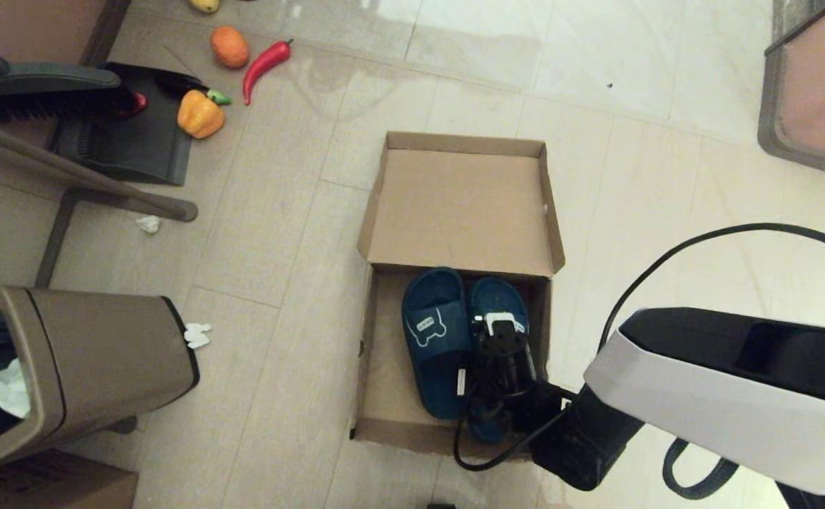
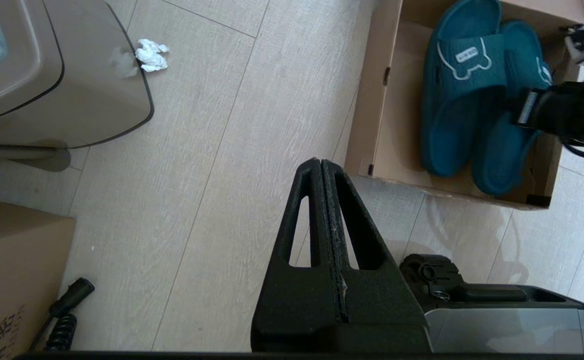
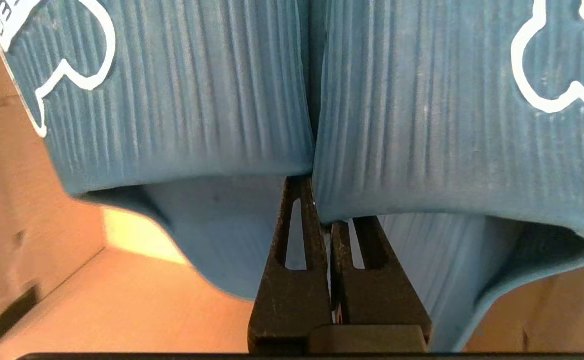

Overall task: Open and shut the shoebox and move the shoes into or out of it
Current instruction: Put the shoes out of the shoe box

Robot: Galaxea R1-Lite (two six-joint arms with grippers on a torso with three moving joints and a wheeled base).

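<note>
The brown shoebox point(image 1: 365, 339) stands on the floor with its hinged lid point(image 1: 461, 205) folded back flat. Both navy slippers lie side by side inside it, the left one point(image 1: 435, 339) and the right one point(image 1: 498, 297). My right gripper point(image 1: 501, 336) is down in the box over the right slipper. In the right wrist view its fingers point(image 3: 299, 220) reach under the two straps point(image 3: 181, 100) where the slippers touch, pinched on their adjoining inner edges; the tips are hidden. My left gripper point(image 2: 320, 163) hangs shut and empty over the floor, beside the shoebox point(image 2: 372, 100) and slippers point(image 2: 452, 100).
A brown waste bin point(image 1: 66, 367) stands at near left, a printed cardboard box point(image 1: 44, 488) below it. Paper scraps point(image 1: 196, 334) lie on the floor. A dustpan point(image 1: 129, 141), brush, orange pepper point(image 1: 200, 113) and red chili point(image 1: 264, 62) sit far left. Furniture point(image 1: 815, 92) is far right.
</note>
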